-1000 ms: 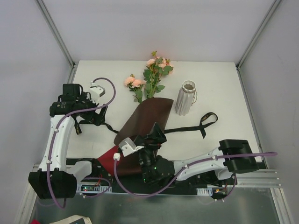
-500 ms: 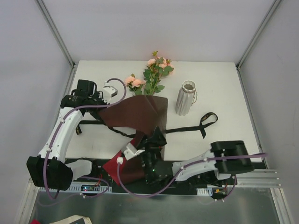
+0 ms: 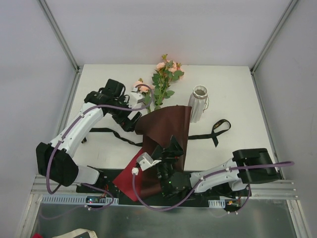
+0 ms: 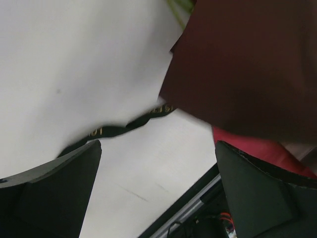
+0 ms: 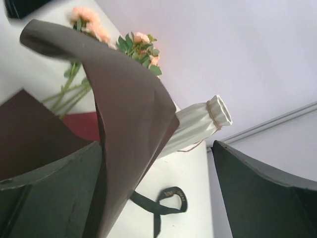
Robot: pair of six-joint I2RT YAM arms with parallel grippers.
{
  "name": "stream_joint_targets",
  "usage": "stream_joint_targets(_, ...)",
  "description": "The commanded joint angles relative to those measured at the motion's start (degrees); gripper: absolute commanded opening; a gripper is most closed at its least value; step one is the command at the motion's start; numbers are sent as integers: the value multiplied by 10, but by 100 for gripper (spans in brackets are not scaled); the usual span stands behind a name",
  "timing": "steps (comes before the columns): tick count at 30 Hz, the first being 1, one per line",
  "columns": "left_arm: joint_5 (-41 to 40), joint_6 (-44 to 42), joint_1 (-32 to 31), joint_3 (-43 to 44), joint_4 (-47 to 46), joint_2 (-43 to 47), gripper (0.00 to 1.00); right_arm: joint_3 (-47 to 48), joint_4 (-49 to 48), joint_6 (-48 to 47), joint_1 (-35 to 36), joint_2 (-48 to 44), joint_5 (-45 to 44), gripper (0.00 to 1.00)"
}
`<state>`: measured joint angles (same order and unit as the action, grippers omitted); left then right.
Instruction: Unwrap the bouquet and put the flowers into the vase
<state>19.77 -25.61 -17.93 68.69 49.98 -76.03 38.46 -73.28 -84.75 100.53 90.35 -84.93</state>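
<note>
At the near edge the right gripper [image 3: 172, 145] is wide open and holds nothing; it points level toward the far side, above the dark red-brown paper [image 3: 166, 126]. In the right wrist view a curled flap of this paper stands between its fingers [image 5: 54, 188], closer to the left one, but the jaws are far too wide to pinch such a thin sheet.

What changed in the last second is the paper. Before, it lay as a spread sheet at the lower stems, then it was drawn out toward the left, and now it is flipped over to the right. Its far corner comes just beside the vase [image 3: 197, 105], maybe touching it; from above I cannot tell this. The left gripper [image 3: 130, 119] moved at the same time from the left side of the table [image 3: 237, 89] to the left edge of the paper. It is released too, with only bare table and the black ribbon [image 4: 119, 130] between its fingers, and the paper is just beyond them.

For the task, I judge the unwrapping to be nearly done: the ribbon is loose and the bouquet [image 3: 157, 101] is laid open. Farther back the flowers [image 3: 162, 79] lie flat — heads toward the far wall, lower stems going under the far edge of the paper, a little beyond the left fingers and in no grip. The vase stands upright to their right, with no flower in it yet
</note>
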Motion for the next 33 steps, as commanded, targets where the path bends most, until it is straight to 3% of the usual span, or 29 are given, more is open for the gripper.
stream_joint_targets(1,-6,37,-76,79,1,-46,99,76,-145,-7,-2,-35,-104,96)
stream_joint_targets(8,4,55,-139,138,1,-157,99,219,-145,-100,4,-9,-35,96)
stream_joint_targets(16,46,51,-183,145,0,-175,99,326,-145,-172,-22,-6,42,96)
stream_joint_targets(19,87,50,-191,155,5,-156,99,336,-145,-148,-70,-24,63,96)
stream_joint_targets(22,101,44,-192,184,34,-141,99,350,-145,-139,-166,-26,66,96)
stream_joint_targets(26,71,14,-125,131,44,-63,99,356,-116,-91,-256,-15,14,97)
stream_joint_targets(28,43,1,-73,74,43,-33,99,344,-10,-25,-261,-15,15,97)
stream_joint_targets(29,32,-2,-64,26,42,-24,99,338,161,137,-261,-22,28,97)
stream_joint_targets(30,23,-12,-63,-4,36,-15,99,343,277,237,-263,-32,45,97)
stream_joint_targets(31,15,-13,-68,-32,29,4,99,360,431,397,-279,-66,75,97)
stream_joint_targets(32,-1,-15,-74,-85,21,14,99,396,839,578,-305,-80,213,99)
stream_joint_targets(33,-32,-18,-83,-107,8,25,99,478,944,831,-349,-83,300,96)
